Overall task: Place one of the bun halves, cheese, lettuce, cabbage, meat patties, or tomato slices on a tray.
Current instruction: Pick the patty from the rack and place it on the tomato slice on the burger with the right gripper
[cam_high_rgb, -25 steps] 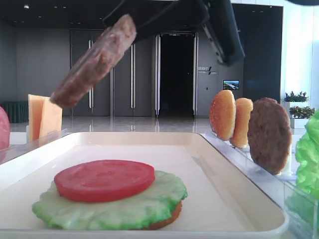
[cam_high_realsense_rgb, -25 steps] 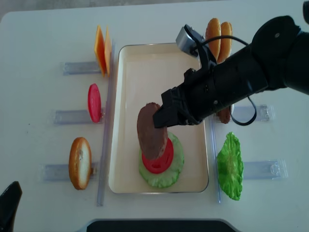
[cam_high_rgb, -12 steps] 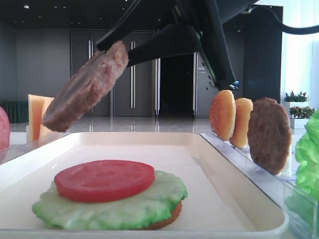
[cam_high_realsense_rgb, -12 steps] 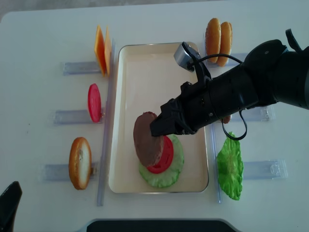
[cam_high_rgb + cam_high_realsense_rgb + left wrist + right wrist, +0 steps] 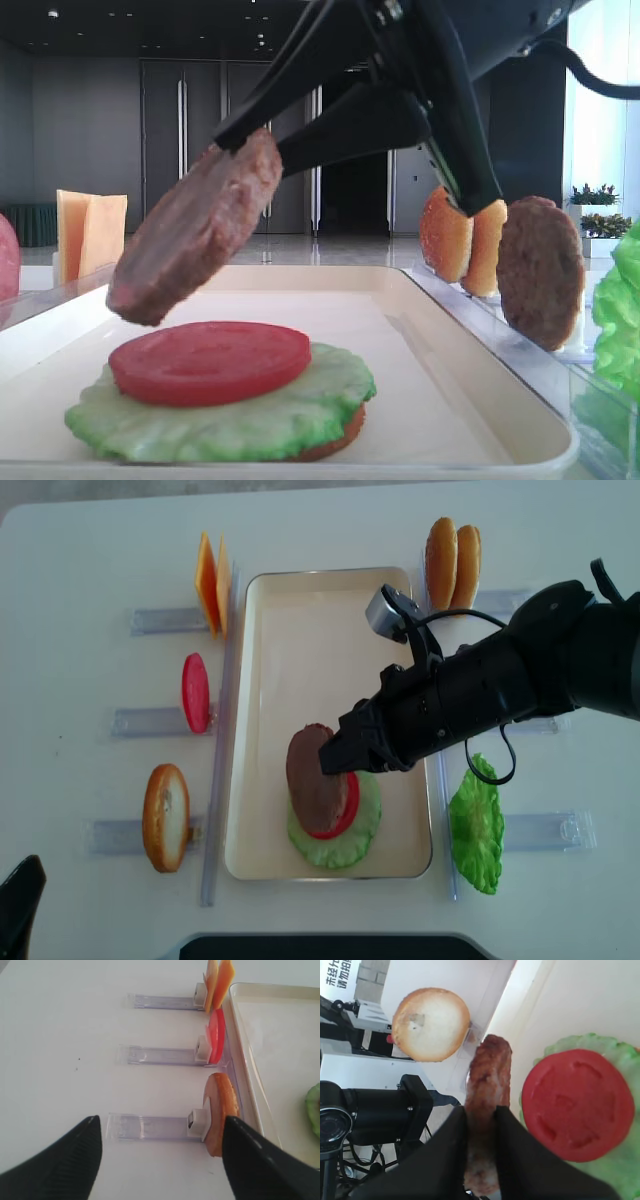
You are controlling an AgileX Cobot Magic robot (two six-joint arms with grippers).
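Note:
My right gripper [image 5: 336, 761] is shut on a greyish-brown meat patty [image 5: 313, 774], holding it on edge and tilted. In the front view the patty [image 5: 195, 240] hangs just above the left part of a stack in the cream tray [image 5: 310, 640]. The stack is a red tomato slice [image 5: 210, 360] on lettuce [image 5: 230, 415] on a bun half [image 5: 338, 445]. The right wrist view shows both black fingers pressed against the patty [image 5: 487, 1085], the tomato slice [image 5: 577, 1102] to its right. My left gripper [image 5: 160, 1122] is open and empty over the table left of the tray.
Left of the tray, clear holders carry cheese [image 5: 212, 580], a tomato slice [image 5: 195, 693] and a bun half [image 5: 165, 817]. On the right stand two bun halves [image 5: 452, 550], a darker patty [image 5: 540, 270] and lettuce [image 5: 477, 825].
My right gripper has come down and towards the near end of the tray with the patty, which now hangs close over the tomato slice. The left gripper has stayed still.

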